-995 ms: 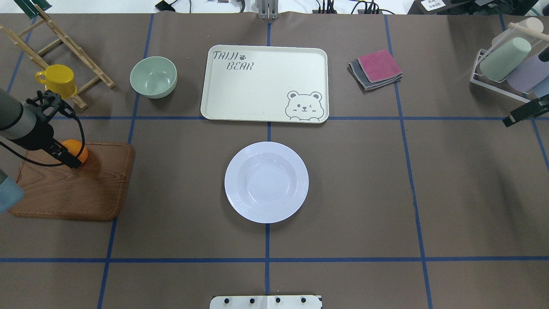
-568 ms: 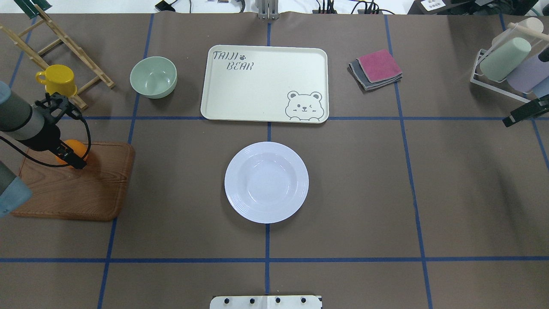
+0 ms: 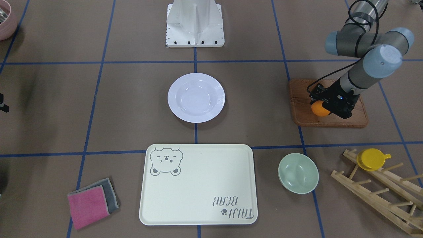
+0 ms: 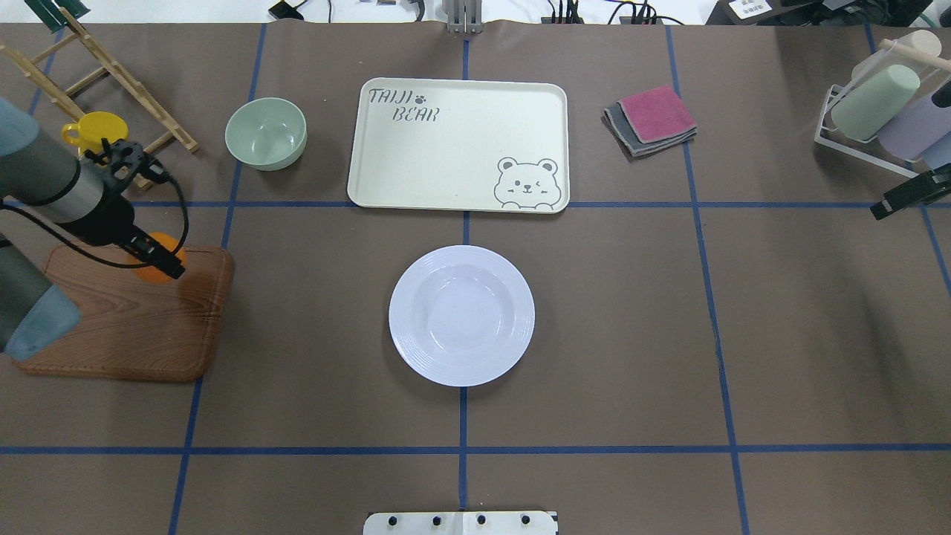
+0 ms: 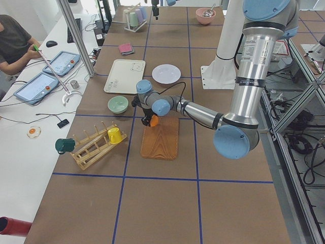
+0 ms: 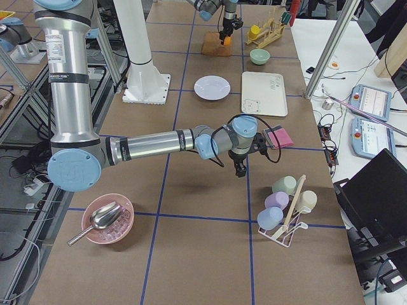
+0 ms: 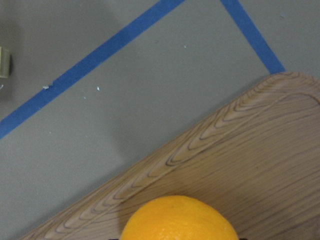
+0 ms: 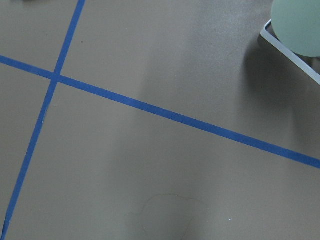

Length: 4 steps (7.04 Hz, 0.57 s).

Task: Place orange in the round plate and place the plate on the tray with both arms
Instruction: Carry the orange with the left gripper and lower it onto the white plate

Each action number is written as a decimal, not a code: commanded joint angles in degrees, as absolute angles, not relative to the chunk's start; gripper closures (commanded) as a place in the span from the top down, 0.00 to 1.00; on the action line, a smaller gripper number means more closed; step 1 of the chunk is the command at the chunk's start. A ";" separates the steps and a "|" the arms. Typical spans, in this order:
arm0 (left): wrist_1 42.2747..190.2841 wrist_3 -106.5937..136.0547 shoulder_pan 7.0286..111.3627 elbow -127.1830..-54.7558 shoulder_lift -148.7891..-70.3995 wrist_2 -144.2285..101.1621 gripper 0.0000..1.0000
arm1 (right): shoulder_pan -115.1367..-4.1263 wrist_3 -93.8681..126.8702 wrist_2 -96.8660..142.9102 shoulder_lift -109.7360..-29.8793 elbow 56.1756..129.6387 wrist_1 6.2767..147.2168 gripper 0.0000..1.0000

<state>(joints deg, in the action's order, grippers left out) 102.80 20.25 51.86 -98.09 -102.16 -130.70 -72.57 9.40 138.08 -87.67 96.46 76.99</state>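
The small orange [image 4: 151,273] hangs just above the far right corner of the wooden board [image 4: 126,327], with my left gripper [image 4: 167,264] shut on it. From across the table the orange [image 3: 319,109] shows under the black left gripper [image 3: 323,105]. The left wrist view has the orange [image 7: 179,220] at its bottom edge over the board's rim. The white round plate [image 4: 461,316] lies empty at the table's middle. Just beyond it lies the empty cream tray [image 4: 457,145]. My right gripper [image 4: 884,209] hovers at the far right edge; I cannot tell whether it is open or shut.
A pale green bowl [image 4: 266,134] stands left of the tray. A yellow cup [image 4: 93,130] hangs on the wooden rack [image 4: 111,74] at the back left. Folded cloths [image 4: 652,119] lie right of the tray, and a cup rack [image 4: 884,111] stands at the far right.
My left gripper has moved right and slightly toward the table's far side with the orange in it, to the board's far right corner. The right arm has not moved.
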 commanded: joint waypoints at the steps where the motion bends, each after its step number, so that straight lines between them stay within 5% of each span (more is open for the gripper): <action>1: 87.87 36.75 50.99 -102.82 -115.68 -132.80 0.00 | -72.42 9.40 138.08 -87.54 96.42 76.99 1.00; 4: 86.31 57.45 33.63 -98.56 -130.90 -119.94 0.00 | -72.16 9.40 138.08 -87.28 95.98 76.99 1.00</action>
